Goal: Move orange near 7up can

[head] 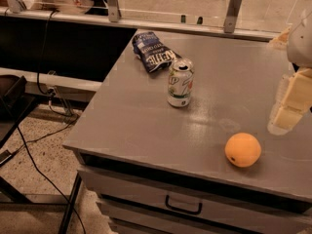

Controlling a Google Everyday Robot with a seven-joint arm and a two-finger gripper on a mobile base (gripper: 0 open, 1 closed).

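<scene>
When the scene is read from left to right, black cables (30,150) come first, trailing across the speckled floor at 9 o'clock from the grey table (131,116). The table top is flat and matte. A drawer with a dark handle (183,207) sits under its front edge, at 6 o'clock from the table centre.

Taking the 7up can (180,83) as the dial centre:
- The dark blue chip bag (152,52) lies crumpled at 11 o'clock, just beside the can. Whether the two touch cannot be told.
- The can stands upright, its silver top facing up and its green logo facing the camera.
- The orange (243,149) rests on the table at 4 o'clock, well apart from the can and near the front edge. A small dark dimple shows on its lower left side.

Taking the orange as the dial centre, the gripper (285,116) hangs at 2 o'clock, at the right border of the view. It is pale yellow and points downward over the table. It is apart from the orange and is not touching it. Nothing is seen in its grasp. Whether the gripper is released or clenched cannot be told from this view.

A metal rail with glass panels (170,4) runs along the far side, at 12 o'clock from the can.
</scene>
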